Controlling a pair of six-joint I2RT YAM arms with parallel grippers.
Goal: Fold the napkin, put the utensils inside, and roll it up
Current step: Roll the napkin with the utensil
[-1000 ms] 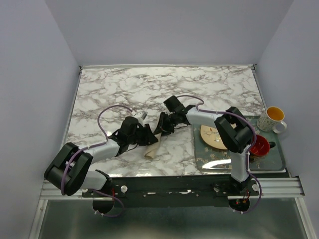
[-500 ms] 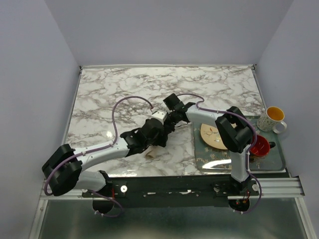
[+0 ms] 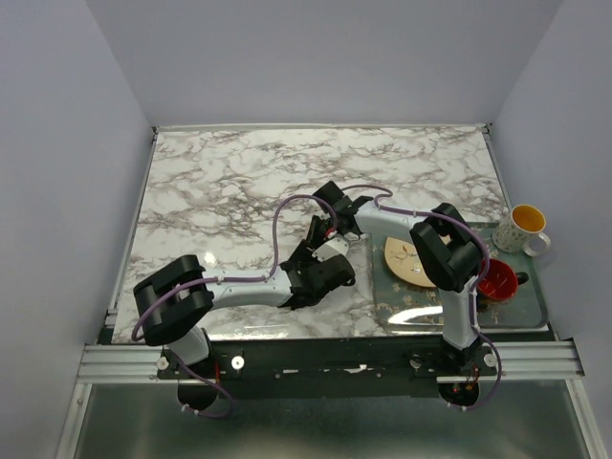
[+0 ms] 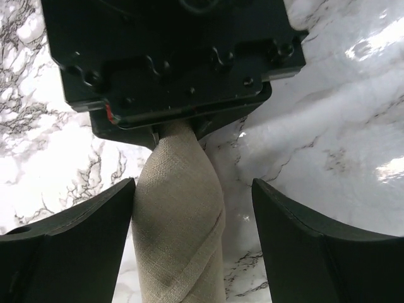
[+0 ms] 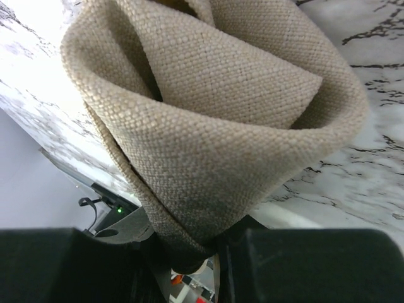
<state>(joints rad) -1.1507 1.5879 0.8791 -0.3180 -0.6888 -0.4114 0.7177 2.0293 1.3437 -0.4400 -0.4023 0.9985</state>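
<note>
The napkin [image 4: 180, 214] is a tan cloth rolled into a tight tube lying on the marble. My left gripper [image 4: 192, 186] is open and straddles the roll; its left finger [image 4: 95, 233] touches the cloth and the right finger [image 4: 303, 240] stands apart. My right gripper [image 4: 170, 57] is shut on the roll's far end, whose folded cloth [image 5: 214, 126] fills the right wrist view above that gripper [image 5: 202, 249]. In the top view the two grippers [image 3: 320, 273] [image 3: 320, 234] meet at mid-table and cover the roll. The utensils are hidden.
A grey tray [image 3: 421, 311] sits at the right front, holding a round tan plate [image 3: 406, 263] and a red cup [image 3: 497, 280]. A white and yellow mug [image 3: 526, 228] stands at the tray's far right corner.
My left arm has swung right along the roll and now lies over it, and its jaws have opened wide. The right gripper has kept its hold and place.
</note>
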